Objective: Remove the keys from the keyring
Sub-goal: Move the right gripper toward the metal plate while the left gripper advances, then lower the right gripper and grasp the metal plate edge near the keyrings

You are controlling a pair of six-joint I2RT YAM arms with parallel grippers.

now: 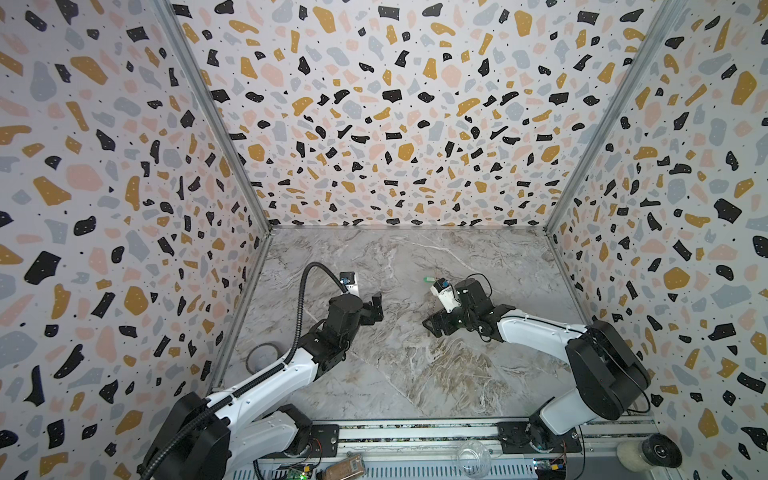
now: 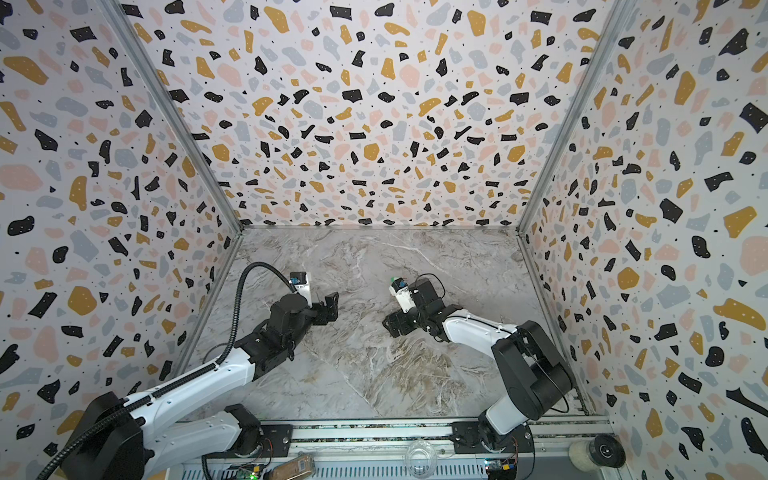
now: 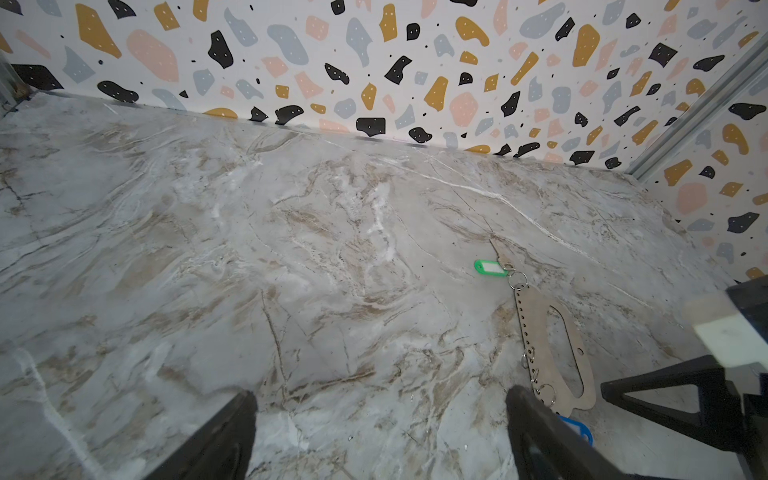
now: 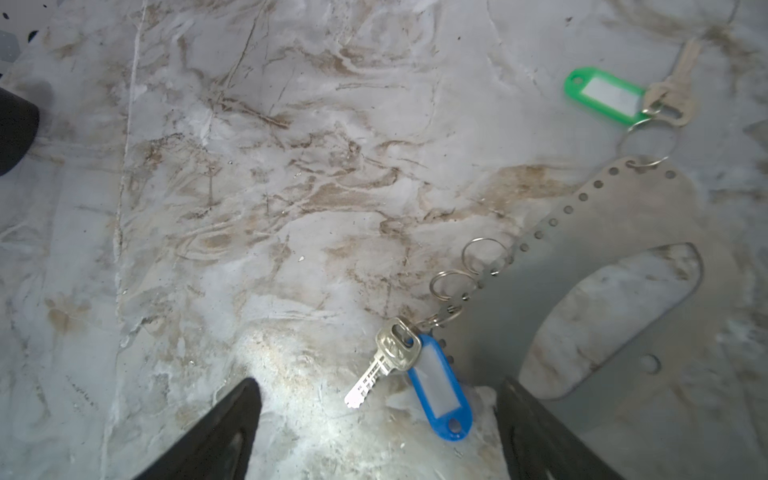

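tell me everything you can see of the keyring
The keyring is a flat, thin grey-beige plate, metal by its look, with a large oblong cut-out and a row of small holes along one curved edge. It lies flat on the marble table. Split rings pass through some holes: one at one end carries the green-tagged key, one further along the blue-tagged key, two between are empty.
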